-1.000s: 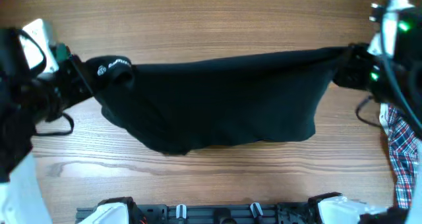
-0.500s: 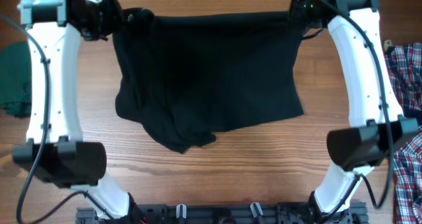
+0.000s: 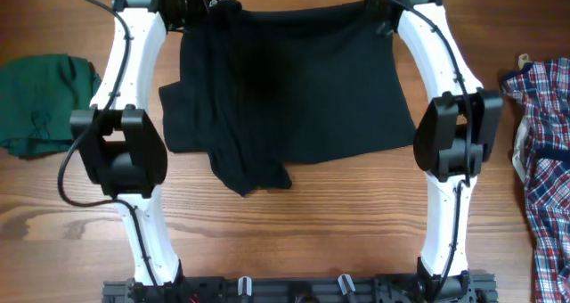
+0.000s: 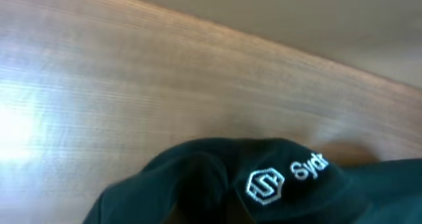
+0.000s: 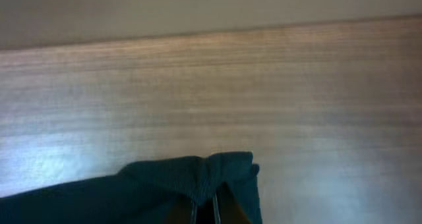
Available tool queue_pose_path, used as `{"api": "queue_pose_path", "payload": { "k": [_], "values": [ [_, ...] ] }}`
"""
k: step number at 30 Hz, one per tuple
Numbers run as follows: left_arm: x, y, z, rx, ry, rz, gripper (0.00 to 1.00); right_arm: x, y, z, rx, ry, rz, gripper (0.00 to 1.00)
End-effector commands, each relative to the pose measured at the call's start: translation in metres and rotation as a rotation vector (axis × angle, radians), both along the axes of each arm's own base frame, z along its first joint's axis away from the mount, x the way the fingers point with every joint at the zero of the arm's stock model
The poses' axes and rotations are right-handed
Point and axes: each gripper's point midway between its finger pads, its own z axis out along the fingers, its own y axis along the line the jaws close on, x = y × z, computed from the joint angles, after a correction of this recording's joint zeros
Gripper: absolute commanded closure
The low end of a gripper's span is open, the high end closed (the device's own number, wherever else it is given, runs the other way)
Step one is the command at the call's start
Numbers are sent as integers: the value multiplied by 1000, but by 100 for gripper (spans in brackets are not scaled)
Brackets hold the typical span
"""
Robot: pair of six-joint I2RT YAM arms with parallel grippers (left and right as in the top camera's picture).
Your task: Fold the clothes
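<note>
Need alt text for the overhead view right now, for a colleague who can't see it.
A black shirt lies spread on the wooden table, its far edge pinched at both corners by the left claw and right claw. A dark green garment lies at the left, a plaid shirt at the right.

A wooden table with pale brown grain running side to side fills the overhead view. A dark green garment lies folded on it at the left edge, partly cut off by the frame, and a red, white and blue plaid shirt lies bunched at the right edge, also running out of the frame. Both wrist views show the same wood, with a plain, dull band beyond its far edge.
</note>
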Motion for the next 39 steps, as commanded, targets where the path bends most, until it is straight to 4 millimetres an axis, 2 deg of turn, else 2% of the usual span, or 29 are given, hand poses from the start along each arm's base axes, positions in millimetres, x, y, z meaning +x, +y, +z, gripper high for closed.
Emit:
{"api": "queue_pose_path", "payload": {
  "k": [1, 3, 4, 5, 6, 7, 8, 10, 12, 14, 15, 16, 17, 18, 19, 20, 23, 24, 26, 29, 30, 31, 32, 33, 36, 37, 39],
  "values": [
    [13, -3, -33, 42, 3, -30, 96, 14, -9, -30, -45, -7, -4, 96],
    [22, -4, -45, 41, -13, -29, 96, 24, -8, -30, -51, -48, 9, 92],
    [27, -4, -46, 41, -31, -29, 86, 28, -7, -26, -50, -70, 10, 48],
    [32, -4, -42, 43, -58, -33, 66, 35, -7, -19, -46, -109, 10, 31],
    [40, -5, -34, 67, -114, -61, 57, 41, -7, -13, -51, -144, 18, 20],
    [47, -5, -26, 90, -164, -85, 40, 47, -6, -6, -57, -180, 26, 11],
    [54, -5, -16, 113, -219, -106, 30, 53, -5, 2, -73, -214, 44, 4],
    [60, -4, 2, 122, -280, -108, 20, 57, -5, 15, -129, -244, 97, 1],
    [61, -4, 32, 122, -337, -104, 21, 54, -5, 28, -161, -246, 126, 0],
    [47, -9, 54, 119, -329, -115, 30, 38, 6, 44, -111, -204, 183, 1],
    [35, -13, 54, 117, -282, -125, 35, 27, 14, 49, -73, -173, 222, 3],
    [23, -18, 49, 115, -227, -139, 53, 16, 22, 50, -31, -133, 261, 14],
    [4, -28, 35, 113, -133, -161, 87, 1, 32, 47, 34, -76, 294, 37],
    [-16, -37, 17, 101, -25, -170, 96, -11, 38, 36, 91, -12, 300, 73],
    [-24, -42, 10, 102, 16, -180, 96, -16, 39, 27, 115, 23, 288, 92],
    [-33, -49, 4, 106, 53, -195, 96, -18, 39, 20, 124, 41, 276, 96],
    [-49, -65, -9, 101, 126, -213, 96, -26, 39, -7, 131, 109, 268, 96],
    [-62, -69, -15, 86, 190, -205, 96, -42, 40, -16, 146, 184, 273, 96],
    [-97, -84, -20, 39, 322, -232, 96, -64, 38, -14, 158, 264, 270, 96],
    [-145, -103, -13, 18, 460, -294, 96, -105, 34, -6, 188, 402, 213, 96],
    [-165, -108, -7, 29, 512, -312, 96, -124, 31, -10, 186, 481, 203, 96],
    [-176, -108, -4, 37, 542, -314, 96, -133, 30, -12, 185, 520, 198, 96],
    [-186, -102, -5, 74, 583, -281, 96, -141, 29, -14, 184, 554, 195, 96],
    [-194, -88, -8, 144, 629, -222, 96, -146, 28, -15, 184, 574, 192, 96],
    [-209, -63, -8, 205, 714, -101, 96, -152, 26, -16, 183, 600, 187, 96],
    [-212, -58, -4, 195, 723, -71, 96, -155, 24, -16, 183, 612, 184, 96],
    [-219, -45, 24, 218, 671, -13, 96, -160, 15, -17, 186, 637, 168, 96]
  ]
}}
